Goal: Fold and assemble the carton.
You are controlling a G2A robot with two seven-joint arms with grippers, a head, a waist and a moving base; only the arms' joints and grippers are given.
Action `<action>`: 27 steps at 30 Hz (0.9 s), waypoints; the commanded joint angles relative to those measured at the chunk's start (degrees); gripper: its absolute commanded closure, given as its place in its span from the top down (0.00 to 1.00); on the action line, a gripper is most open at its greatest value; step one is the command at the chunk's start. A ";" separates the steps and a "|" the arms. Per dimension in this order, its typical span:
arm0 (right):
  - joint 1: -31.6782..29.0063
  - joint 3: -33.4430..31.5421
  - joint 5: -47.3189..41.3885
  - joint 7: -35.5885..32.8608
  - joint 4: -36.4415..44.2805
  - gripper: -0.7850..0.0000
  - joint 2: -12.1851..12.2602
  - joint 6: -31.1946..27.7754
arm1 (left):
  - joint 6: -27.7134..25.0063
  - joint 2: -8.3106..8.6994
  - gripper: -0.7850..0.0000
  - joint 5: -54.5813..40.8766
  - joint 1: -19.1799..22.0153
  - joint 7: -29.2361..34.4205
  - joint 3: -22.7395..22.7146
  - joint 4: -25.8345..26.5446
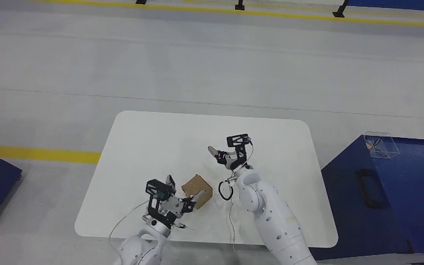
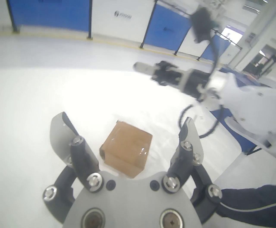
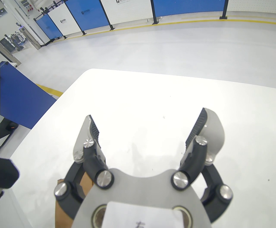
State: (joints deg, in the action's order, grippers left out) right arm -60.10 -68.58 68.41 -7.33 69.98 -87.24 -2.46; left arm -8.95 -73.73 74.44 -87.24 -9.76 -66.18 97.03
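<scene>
White tabletop (image 1: 172, 139), rounded corners, on a pale grey shop floor (image 1: 199, 59). Left side first: left end effector (image 2: 124, 122) sits low near the front edge, fingers spread wide, holding nothing. Just ahead of it the carton (image 2: 126, 146) rests on the tabletop, front-centre, lined up with the gap between those fingers but apart from both. Small brown cube, looks mostly closed up. Clear tape (image 2: 142, 151) glints across one face, and one side flap (image 2: 103, 152) seems to stand slightly proud, hard to confirm. Right of the carton, right end effector (image 3: 147, 114) is held above bare tabletop, fingers also spread, nothing in them. Carton lies near its base, not touching.

Handling, my read: corrugated board, light, fairly stiff on the panels, but the walls will likely crush or skew if squeezed hard while hollow. Taped faces probably slick, bare board grippier. Best hold is across two opposite side walls, low down, away from the loose flap. One end effector braces, the other presses the flap in. Light enough to skid on the smooth tabletop when pushed, so brace it.

Room, left to right: yellow floor line (image 1: 46, 154) at left, blue and white partition panels (image 3: 86, 15) along the far side of the floor, dark blue unit (image 1: 397, 212) just beside the tabletop's right end.
</scene>
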 commanded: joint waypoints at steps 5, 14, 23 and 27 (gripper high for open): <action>0.00 -0.01 0.02 0.03 0.01 1.00 0.00 0.01 | 3.02 -0.10 0.00 18.90 1.69 -3.18 5.16 -3.20; 0.00 -0.01 0.02 0.03 0.01 1.00 0.00 0.01 | 5.44 -1.14 0.00 18.77 4.86 0.59 8.27 -6.84; 0.00 -0.01 0.02 0.03 0.01 1.00 0.00 0.01 | 7.16 -1.82 0.00 19.45 7.10 5.43 9.64 -10.44; 0.00 -0.01 0.02 0.03 0.01 1.00 0.00 0.01 | 8.04 -2.06 0.00 20.63 8.02 8.10 10.12 -12.33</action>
State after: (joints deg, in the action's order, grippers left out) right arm -60.11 -68.59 68.43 -7.30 69.99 -87.24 -2.45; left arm -0.83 -75.72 94.87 -79.45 -2.49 -56.28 85.23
